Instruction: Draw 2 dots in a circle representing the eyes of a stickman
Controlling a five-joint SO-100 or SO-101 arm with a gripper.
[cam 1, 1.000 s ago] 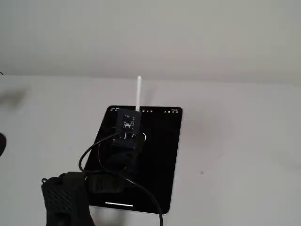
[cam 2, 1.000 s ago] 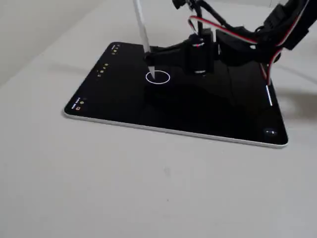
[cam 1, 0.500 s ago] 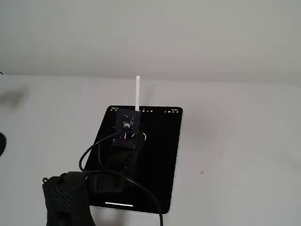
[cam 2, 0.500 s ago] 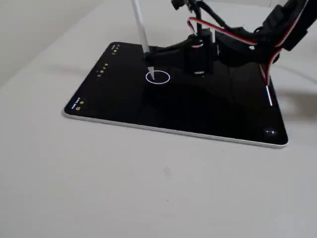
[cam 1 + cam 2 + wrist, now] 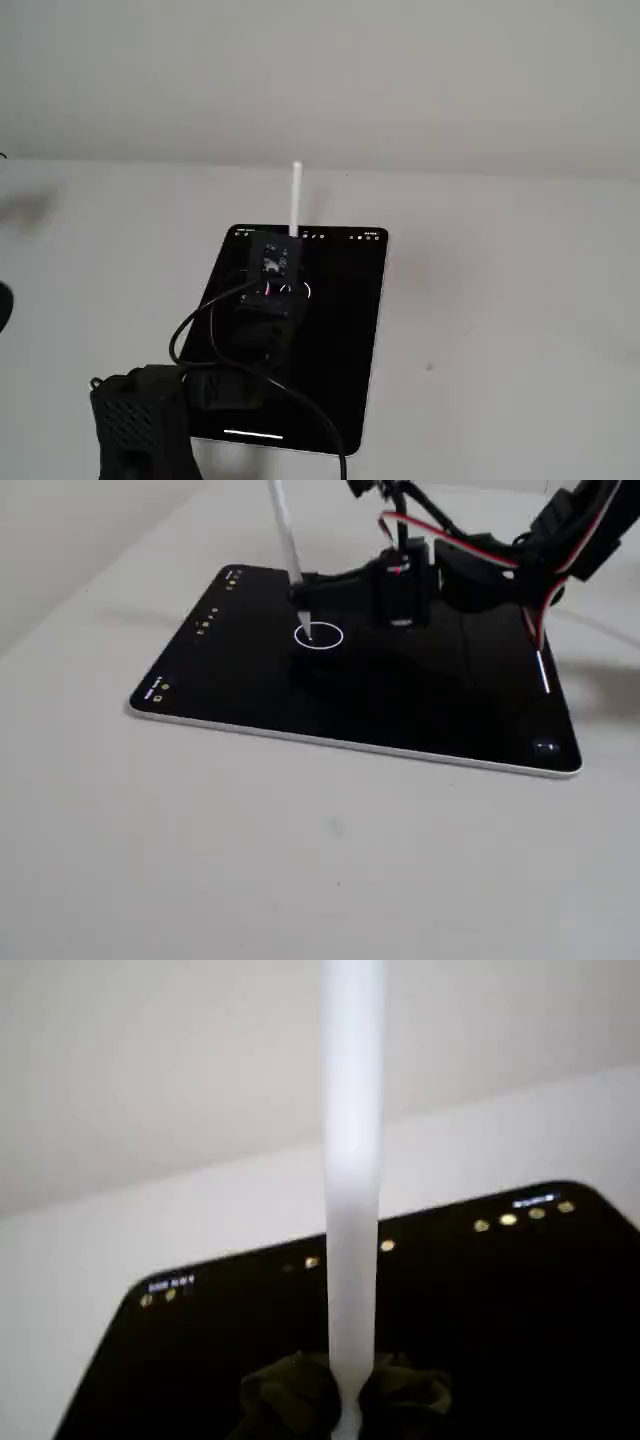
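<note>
no text, label, brand or number can be read in any of the pictures. the tablet [image 5: 250, 695] shows a row of small white and yellowish icons [image 5: 508, 1219] along one short edge of its black screen, but in the wrist view they are only blurred dots and in both fixed views they are too small to make out. a tiny pale mark [image 5: 546, 747] sits near the opposite corner of the screen, and it is also too small to read. the small board [image 5: 271, 265] on the arm carries pale specks that cannot be made out as letters.
</note>
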